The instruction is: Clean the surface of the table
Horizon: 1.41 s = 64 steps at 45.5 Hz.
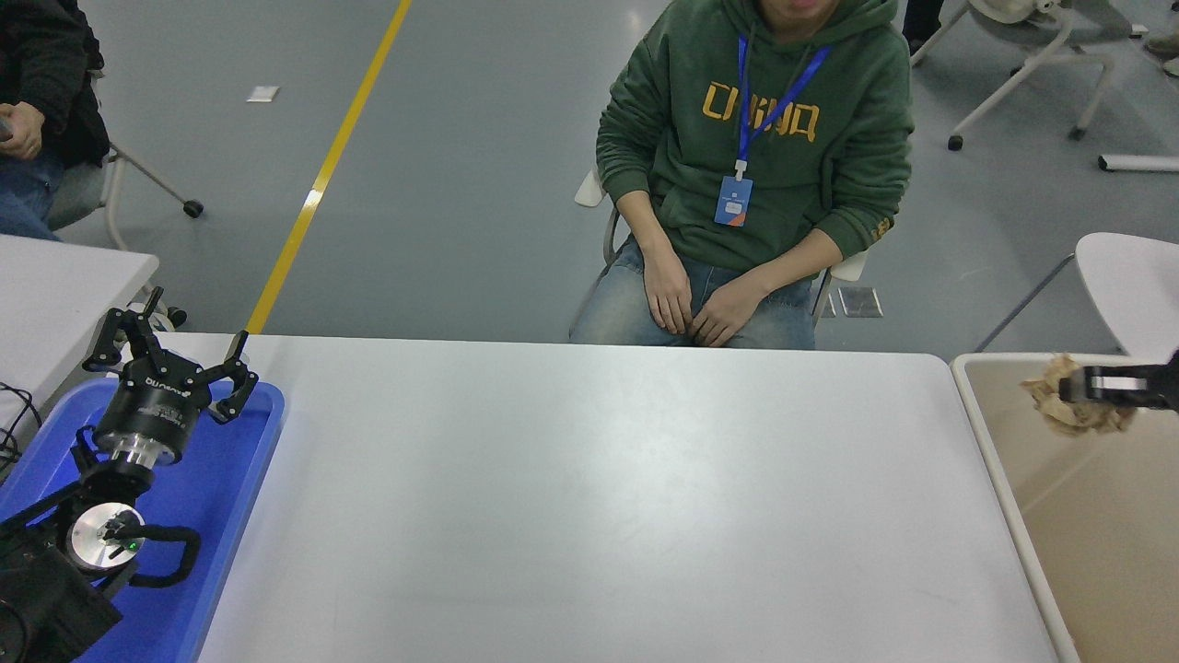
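Observation:
The table surface [589, 497] is a wide white top filling the lower middle of the head view. At the right edge my right gripper [1073, 394] is shut on a crumpled brown paper wad [1059, 405], held in the air over the beige bin [1096, 516] beside the table's right end. Only the fingers and a bit of the wrist show. My left gripper [170, 354] is parked at the lower left over the blue tray [221, 497], its fingers spread open and holding nothing.
A person in a green hoodie [755, 138] sits at the table's far side, hands [695, 308] in the lap. A smaller white table [55, 285] stands at the far left, another person [37, 101] behind it. A white chair [1133, 285] is at the right.

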Tool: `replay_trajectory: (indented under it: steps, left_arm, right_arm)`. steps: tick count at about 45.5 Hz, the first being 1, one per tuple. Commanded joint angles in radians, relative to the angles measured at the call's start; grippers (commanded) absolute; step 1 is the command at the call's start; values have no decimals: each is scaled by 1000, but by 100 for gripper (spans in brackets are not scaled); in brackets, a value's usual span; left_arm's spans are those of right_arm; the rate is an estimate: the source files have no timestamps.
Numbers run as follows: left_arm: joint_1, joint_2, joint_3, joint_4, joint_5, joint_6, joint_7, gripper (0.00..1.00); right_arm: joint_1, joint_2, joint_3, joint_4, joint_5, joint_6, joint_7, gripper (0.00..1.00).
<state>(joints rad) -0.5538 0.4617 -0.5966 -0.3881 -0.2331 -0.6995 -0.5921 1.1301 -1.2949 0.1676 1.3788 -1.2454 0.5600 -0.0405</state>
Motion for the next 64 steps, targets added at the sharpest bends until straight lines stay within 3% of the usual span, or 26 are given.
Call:
replay_trajectory:
  steps: [1,15,24,39,52,64]
  left_arm:
    - [0,0,0,0,0,0,0,100]
    - [0,0,0,0,0,0,0,100]
    - [0,0,0,0,0,0,0,100]
    - [0,0,0,0,0,0,0,100]
    - [0,0,0,0,0,0,0,100]
    - [0,0,0,0,0,0,0,100]
  right_arm:
    - [91,-109,23,14,24,112,1,0]
    - [86,-97,10,-7,20,103,-1,0]
    - [63,-15,-23,-161,18,38,-2,0]
    - [-133,196,-43,-448,57,-221,-4,0]
    - [-321,443,-31,-795,260,-457,-2,0]
    - [-460,607,-25,-961,411,-634,-2,0]
